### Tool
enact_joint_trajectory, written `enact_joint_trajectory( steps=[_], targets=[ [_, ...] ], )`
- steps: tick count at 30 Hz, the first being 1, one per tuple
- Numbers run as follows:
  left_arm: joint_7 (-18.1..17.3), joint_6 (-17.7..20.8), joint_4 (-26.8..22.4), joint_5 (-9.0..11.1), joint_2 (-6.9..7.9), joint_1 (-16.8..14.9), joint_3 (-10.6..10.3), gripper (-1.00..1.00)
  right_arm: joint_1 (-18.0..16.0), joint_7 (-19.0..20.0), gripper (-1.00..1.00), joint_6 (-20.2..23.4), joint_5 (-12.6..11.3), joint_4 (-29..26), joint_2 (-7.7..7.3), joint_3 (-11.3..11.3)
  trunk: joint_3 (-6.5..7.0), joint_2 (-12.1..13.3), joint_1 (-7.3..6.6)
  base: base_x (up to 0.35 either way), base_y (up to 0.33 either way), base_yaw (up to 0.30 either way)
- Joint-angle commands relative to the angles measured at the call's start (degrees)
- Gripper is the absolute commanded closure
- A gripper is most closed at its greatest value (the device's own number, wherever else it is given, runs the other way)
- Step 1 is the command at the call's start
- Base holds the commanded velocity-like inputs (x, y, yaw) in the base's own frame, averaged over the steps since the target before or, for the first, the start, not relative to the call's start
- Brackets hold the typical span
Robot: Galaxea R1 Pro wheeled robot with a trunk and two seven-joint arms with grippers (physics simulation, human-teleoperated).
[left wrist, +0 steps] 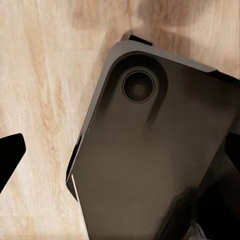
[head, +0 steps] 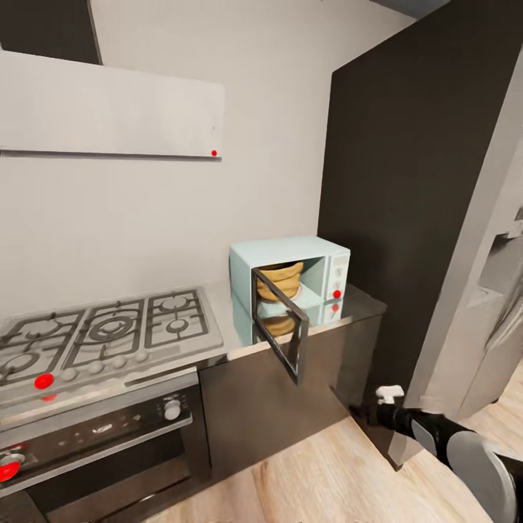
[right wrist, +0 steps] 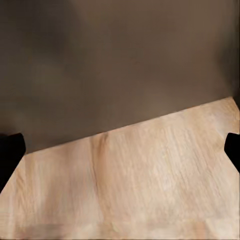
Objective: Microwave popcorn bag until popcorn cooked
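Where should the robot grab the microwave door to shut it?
Probably the free outer edge of the door, farthest from its hinge. The door stands swung wide open toward the room, hinged at the microwave's left side, so a claw coming from the front could push or hook that edge and swing it back. The popcorn bag already sits inside.

Pale-blue microwave (head: 290,280), dark glass door; tan-brown popcorn bag (head: 280,279); glossy grey countertop (head: 349,305); light wood-grain floor (head: 327,472).
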Motion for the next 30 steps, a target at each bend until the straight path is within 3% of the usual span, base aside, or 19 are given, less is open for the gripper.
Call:
enact_joint_trajectory(
  steps=[1, 3, 4, 5, 10, 13, 20, 23, 30],
  targets=[
    [0.0, -0.1, 0.0, 0.0, 0.01, 0.0, 0.4, -1.00, 1.2, -1.2, -1.00, 0.0, 0.4, 0.1, 0.06, -0.8, -0.05, 0.0, -0.01, -0.050, 0.000, 0.000],
    [0.1, -0.1, 0.0, 0.0, 0.03, 0.0, 0.4, -1.00, 4.6, -7.0, -1.00, 0.2, 0.4, 0.1, 0.43, -0.8, -0.05, 0.0, -0.01, -0.019, 0.000, 0.000],
    [0.0, -0.1, 0.0, 0.0, 0.04, 0.0, 0.4, -1.00, 7.9, -13.0, -1.00, 0.3, 1.2, 0.1, 0.70, -0.8, -0.05, 0.0, -0.01, -0.004, 0.000, 0.000],
    [0.0, -0.1, 0.0, 0.0, 0.03, 0.0, 0.4, -1.00, 9.8, -15.6, -1.00, 0.3, 2.0, 0.2, 0.79, -0.8, -0.05, 0.0, -0.01, -0.002, 0.000, 0.000],
    [0.1, -0.2, 0.0, 0.0, 0.04, 0.0, 0.4, -1.00, 16.9, -19.6, -1.00, 0.3, 3.7, 0.3, 0.91, -0.8, -0.05, 0.0, -0.01, 0.000, 0.000, 0.000],
    [0.1, -0.2, 0.0, 0.0, -0.03, 0.0, 0.4, -1.00, 21.0, -25.0, -1.00, 0.3, 3.8, 0.3, 2.25, -0.8, -0.05, 0.0, -0.01, 0.000, 0.000, 0.000],
    [0.1, -0.1, 0.0, 0.0, -0.05, 0.0, 0.4, -1.00, 32.5, -26.3, -1.00, 0.5, 3.8, 0.3, 2.65, -0.8, -0.05, 0.0, -0.01, 0.000, 0.000, 0.000],
    [0.1, -0.1, 0.0, 0.0, -0.05, 0.0, 0.4, -1.00, 34.7, -26.3, -1.00, 0.2, 3.8, 0.4, 2.87, -0.9, -0.05, 0.0, -0.01, 0.000, 0.000, 0.004],
    [0.1, -0.1, 0.0, 0.1, 0.02, 0.0, 0.5, -1.00, 35.3, -26.3, -1.00, -0.2, 3.7, 0.3, 2.81, -0.9, -0.05, 0.0, -0.01, 0.000, 0.000, 0.225]
  ],
)
